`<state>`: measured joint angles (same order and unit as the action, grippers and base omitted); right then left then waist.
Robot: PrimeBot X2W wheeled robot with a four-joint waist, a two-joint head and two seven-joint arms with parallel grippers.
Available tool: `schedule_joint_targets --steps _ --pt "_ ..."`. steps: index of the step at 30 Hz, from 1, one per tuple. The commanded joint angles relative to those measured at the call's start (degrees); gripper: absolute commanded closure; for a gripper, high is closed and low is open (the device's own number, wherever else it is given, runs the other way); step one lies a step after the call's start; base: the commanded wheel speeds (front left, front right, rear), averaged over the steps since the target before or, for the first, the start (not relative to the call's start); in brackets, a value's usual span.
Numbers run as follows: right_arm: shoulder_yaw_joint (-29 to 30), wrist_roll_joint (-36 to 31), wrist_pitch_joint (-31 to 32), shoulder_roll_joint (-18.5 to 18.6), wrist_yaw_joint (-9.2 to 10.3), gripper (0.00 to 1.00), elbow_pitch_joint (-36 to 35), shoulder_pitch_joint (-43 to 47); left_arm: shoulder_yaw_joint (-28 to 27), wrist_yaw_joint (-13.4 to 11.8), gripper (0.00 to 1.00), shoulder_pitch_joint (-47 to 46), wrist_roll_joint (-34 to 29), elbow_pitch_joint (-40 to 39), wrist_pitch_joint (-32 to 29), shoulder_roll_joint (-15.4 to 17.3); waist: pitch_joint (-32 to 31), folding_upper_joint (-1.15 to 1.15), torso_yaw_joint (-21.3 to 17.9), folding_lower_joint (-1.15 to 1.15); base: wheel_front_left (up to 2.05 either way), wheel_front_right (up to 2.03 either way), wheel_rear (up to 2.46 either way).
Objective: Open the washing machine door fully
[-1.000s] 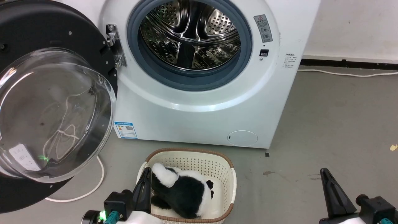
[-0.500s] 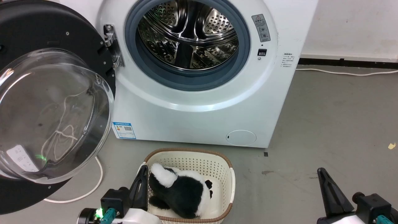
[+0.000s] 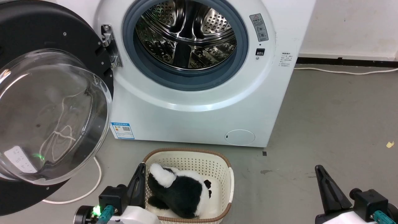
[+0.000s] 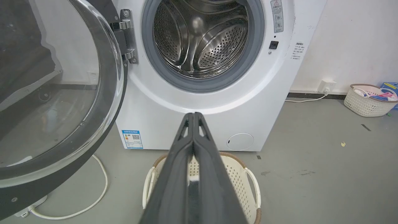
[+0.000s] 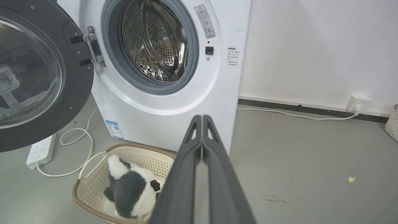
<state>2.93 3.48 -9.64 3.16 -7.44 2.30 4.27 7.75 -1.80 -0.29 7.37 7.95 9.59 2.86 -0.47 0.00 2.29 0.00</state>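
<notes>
**A:** Starting nearest you, how were your grippers set?

**B:** Your left gripper (image 4: 193,115) sat low at the near left, by the rim of the laundry basket (image 3: 230,174) holding the plush panda (image 3: 183,193). Your right gripper (image 5: 202,117) sat low at the near right, over bare floor. Both were clenched, fingers pressed together, grasping nothing.

**A:** Why were they parked back there?

**B:** I'd judge it kept them out of the door's swing, with no pull left to make.

**A:** And the door itself?

**B:** The washing machine door (image 3: 62,28) stood at the left, swung wide on its hinge (image 3: 108,46), well apart from both grippers. Its glass bowl (image 3: 53,115) bulged towards you. Farther back, the steel drum (image 3: 186,34) lay wholly exposed, so you could call the door fully open, or nearly so.
</notes>
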Motion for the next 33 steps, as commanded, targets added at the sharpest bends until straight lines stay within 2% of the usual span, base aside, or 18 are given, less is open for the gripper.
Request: schedule_joint_targets --steps 1,33 --pt "-0.21 -0.57 0.38 -0.10 -0.02 1.00 -0.41 -0.73 -0.54 0.22 1.00 0.11 -0.68 -0.49 -0.37 0.05 0.01 0.00 -0.05 0.00 0.00 0.00 0.00" --pt "-1.32 -1.75 4.14 -0.18 -0.03 1.00 -1.18 -2.17 -3.47 0.86 1.00 0.18 -3.39 -3.52 -4.11 0.04 0.20 0.00 -0.96 0.00 0.00 0.00 0.00"
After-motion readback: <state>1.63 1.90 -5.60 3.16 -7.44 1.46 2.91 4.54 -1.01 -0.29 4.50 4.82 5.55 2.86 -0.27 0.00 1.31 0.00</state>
